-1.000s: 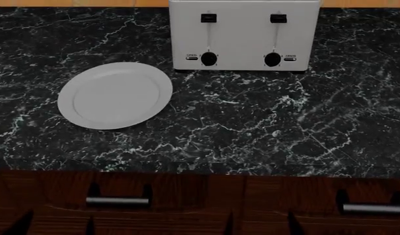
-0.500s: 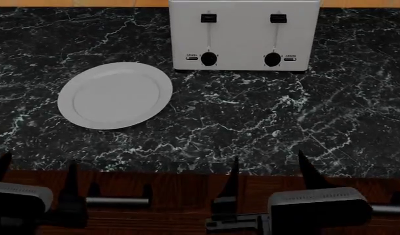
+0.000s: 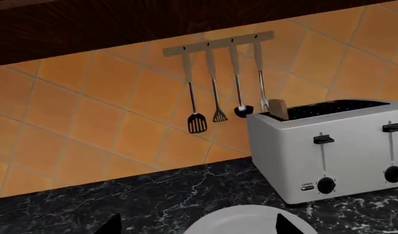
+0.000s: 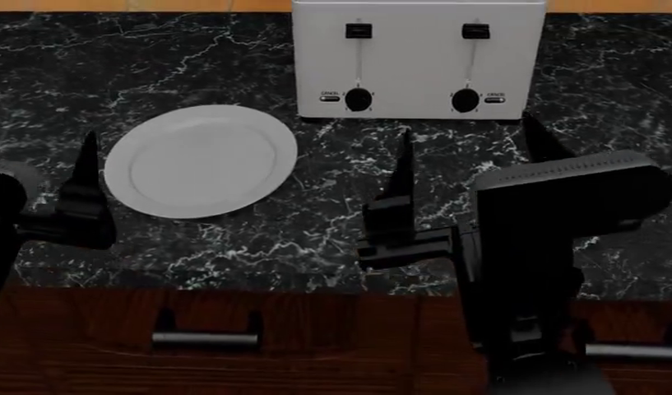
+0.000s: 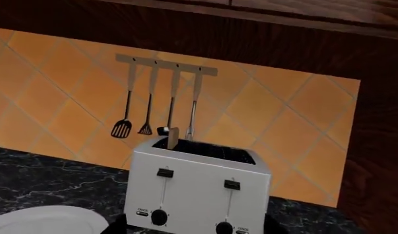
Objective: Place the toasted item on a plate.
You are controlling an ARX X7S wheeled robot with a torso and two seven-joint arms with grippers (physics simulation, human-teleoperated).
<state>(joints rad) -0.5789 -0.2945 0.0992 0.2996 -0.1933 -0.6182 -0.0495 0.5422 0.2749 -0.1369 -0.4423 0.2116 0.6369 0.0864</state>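
Open counter (image 4: 347,181) before toaster (image 4: 418,58), utensil rack (image 5: 166,66) seemingly close behind

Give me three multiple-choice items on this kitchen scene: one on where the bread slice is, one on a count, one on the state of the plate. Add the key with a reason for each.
1. Where is the tan, brown-crusted bread slice?
A. On the round white plate
B. Standing in a slot of the boxy white toaster
C. Flat on the black marble counter

2. How many utensils hang from the wall rack?
A. Two
B. Four
C. Six

3. What is the state of the round white plate?
A. Bare
B. Holding bread
C. Upside down

Key: 1 B, the slice pokes up from the top of the toaster at its left end in both wrist views. 2 B, four handles hang from the rack against the orange tiles. 3 A, the head view shows the plate rim-up with nothing on it, beside the toaster on the counter.
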